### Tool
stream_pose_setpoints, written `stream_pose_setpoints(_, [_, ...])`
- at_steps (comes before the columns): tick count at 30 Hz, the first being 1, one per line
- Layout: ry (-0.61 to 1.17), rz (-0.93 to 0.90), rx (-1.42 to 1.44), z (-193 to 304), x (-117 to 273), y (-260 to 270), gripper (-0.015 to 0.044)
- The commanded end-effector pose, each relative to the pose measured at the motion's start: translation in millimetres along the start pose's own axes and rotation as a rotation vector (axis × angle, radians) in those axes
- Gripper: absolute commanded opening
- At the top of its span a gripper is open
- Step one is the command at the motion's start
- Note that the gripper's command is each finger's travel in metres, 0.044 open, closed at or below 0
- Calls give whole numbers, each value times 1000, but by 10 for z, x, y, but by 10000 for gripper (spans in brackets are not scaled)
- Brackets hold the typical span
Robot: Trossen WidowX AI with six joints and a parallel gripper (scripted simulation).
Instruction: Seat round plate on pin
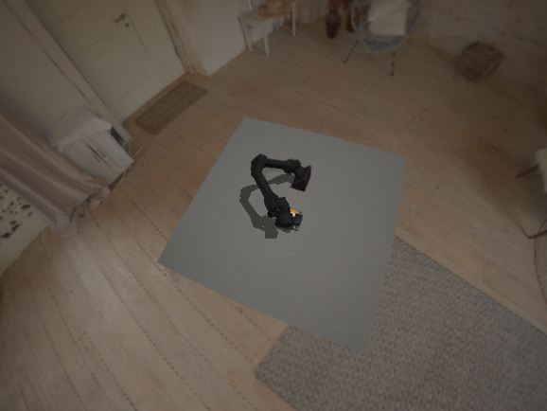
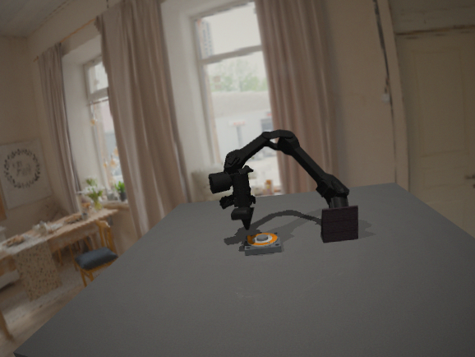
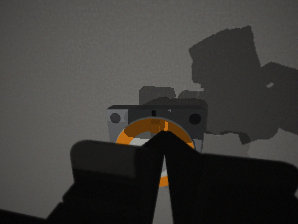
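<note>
The round plate [image 1: 293, 212] [image 2: 274, 238] [image 3: 142, 126], an orange ring around a white one, sits around the grey post [image 2: 262, 238] on the square grey base [image 2: 263, 250] [image 3: 114, 131]. My gripper [image 2: 247, 228] [image 3: 165, 135] is shut and empty. Its tips show just above the plate's left edge in the exterior view, with a small gap, and cover much of the plate in the wrist view. A small dark mark [image 3: 153, 113] shows on the base beside the plate's rim. The tab, its hole and the pin cannot be made out, nor whether the plate lies fully flat.
A dark purplish block [image 1: 303, 179] [image 2: 340, 224] stands by the arm's foot. The base has round corner marks [image 3: 115, 118] [image 3: 195, 119]. The arm's shadow falls across the grey table top [image 1: 326, 265] [image 2: 205, 296] and part of the plate.
</note>
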State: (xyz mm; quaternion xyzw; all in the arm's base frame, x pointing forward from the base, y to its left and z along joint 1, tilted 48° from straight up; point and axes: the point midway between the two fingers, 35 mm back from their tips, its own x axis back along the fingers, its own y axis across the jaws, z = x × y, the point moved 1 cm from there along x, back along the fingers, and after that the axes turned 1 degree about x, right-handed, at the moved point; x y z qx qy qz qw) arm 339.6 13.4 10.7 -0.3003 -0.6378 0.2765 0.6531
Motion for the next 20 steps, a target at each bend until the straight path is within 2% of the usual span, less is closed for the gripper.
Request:
stream_pose_setpoints(1, [-6,-7,-7,2,218,-1,0])
stream_pose_setpoints(20, [-12,-3,1,-5,184,8,0])
